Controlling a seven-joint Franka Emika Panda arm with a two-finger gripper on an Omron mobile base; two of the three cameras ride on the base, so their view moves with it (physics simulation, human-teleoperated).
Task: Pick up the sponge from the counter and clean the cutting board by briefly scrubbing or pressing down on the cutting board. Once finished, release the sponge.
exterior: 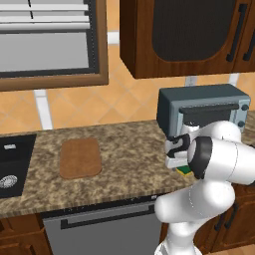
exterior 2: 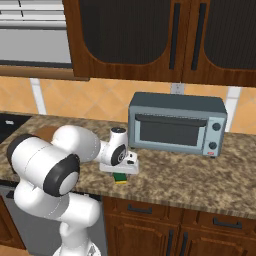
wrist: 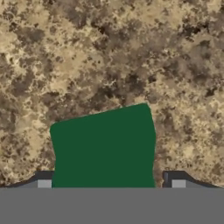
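Counter [exterior: 124,164] supports sponge [wrist: 104,148] between the gripper [wrist: 111,183] fingertips, spread apart; close squarely on both sides before lifting.

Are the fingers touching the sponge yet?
Cannot tell. In the hand view the fingers sit at either side of the sponge, but their tips barely show, so contact isn't plain.

My arm rises from the base, folds at the elbow and reaches forward and low, with the wrist bent so my hand points straight down. My gripper [wrist: 111,183] hangs just above the surface. In the hand view my two fingertips [wrist: 43,183] stand well apart at the bottom edge, jaws parted. From the base views my fingers are hidden beneath the hand.
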